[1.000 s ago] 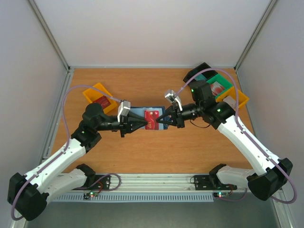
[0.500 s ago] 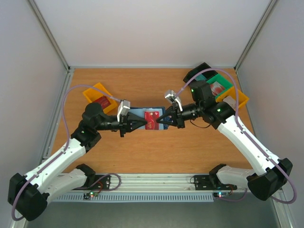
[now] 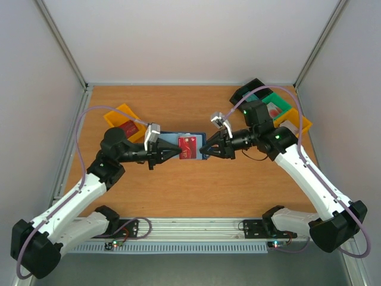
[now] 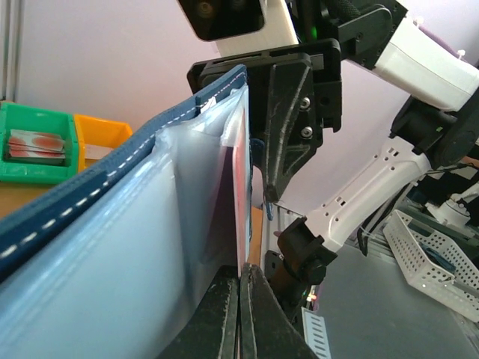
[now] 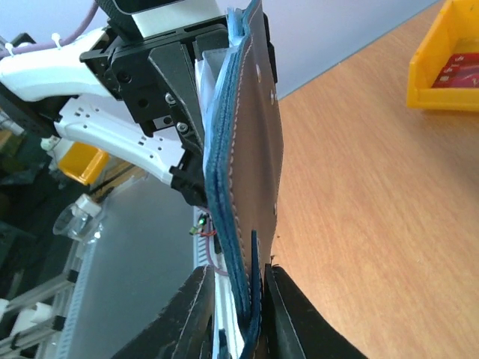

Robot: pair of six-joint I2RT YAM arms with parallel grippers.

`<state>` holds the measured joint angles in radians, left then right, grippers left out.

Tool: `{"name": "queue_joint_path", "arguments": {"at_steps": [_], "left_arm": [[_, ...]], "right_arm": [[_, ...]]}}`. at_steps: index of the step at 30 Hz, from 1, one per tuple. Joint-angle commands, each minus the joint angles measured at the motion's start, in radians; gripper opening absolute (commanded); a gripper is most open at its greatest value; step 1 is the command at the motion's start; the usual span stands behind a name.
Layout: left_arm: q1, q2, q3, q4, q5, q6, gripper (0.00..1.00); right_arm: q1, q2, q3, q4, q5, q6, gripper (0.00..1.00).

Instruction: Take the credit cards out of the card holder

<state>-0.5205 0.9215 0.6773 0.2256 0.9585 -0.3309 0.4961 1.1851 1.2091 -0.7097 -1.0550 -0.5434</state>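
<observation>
My left gripper point(image 4: 240, 288) is pinched fully shut, and the thin edge of a red credit card point(image 4: 236, 187) runs straight down into the seam between the fingers, so I judge I have it by its exposed end. The card is light, stiff and slick. A flat squeeze near the edge should hold it, and the pull has to run in line with the pocket or it will bind.

Around it, the card holder point(image 4: 90, 202) stands on edge, off the table by the look of the overhead view. It has a navy stitched border with pale, soft pockets bulging beside the card. That pocket film looks clingy and floppy, so the holder may drag along with the card.

At the far end, my right gripper point(image 5: 241, 292) has its two fingers closed around the holder's blue edge. I can't tell how firmly. The best grip there is on the stitched hem, clear of the card's pocket.
</observation>
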Motion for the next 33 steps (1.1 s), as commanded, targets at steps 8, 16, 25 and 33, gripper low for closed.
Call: {"name": "queue_joint_path", "arguments": {"at_steps": [8, 16, 25, 33], "left_arm": [[0.005, 0.001, 0.012, 0.097, -0.004, -0.033, 0.00], [-0.003, 0.002, 0.008, 0.106, -0.012, -0.037, 0.00], [-0.001, -0.016, 0.015, 0.056, -0.020, -0.031, 0.11], [0.010, -0.034, 0.028, -0.012, -0.033, -0.028, 0.02]], "right_arm": [[0.002, -0.013, 0.010, 0.050, -0.048, 0.065, 0.26], [0.016, -0.008, 0.008, 0.104, -0.051, 0.091, 0.01], [0.014, -0.016, 0.021, 0.035, -0.027, 0.036, 0.01], [0.011, -0.021, 0.027, 0.004, -0.020, 0.014, 0.01]]}}
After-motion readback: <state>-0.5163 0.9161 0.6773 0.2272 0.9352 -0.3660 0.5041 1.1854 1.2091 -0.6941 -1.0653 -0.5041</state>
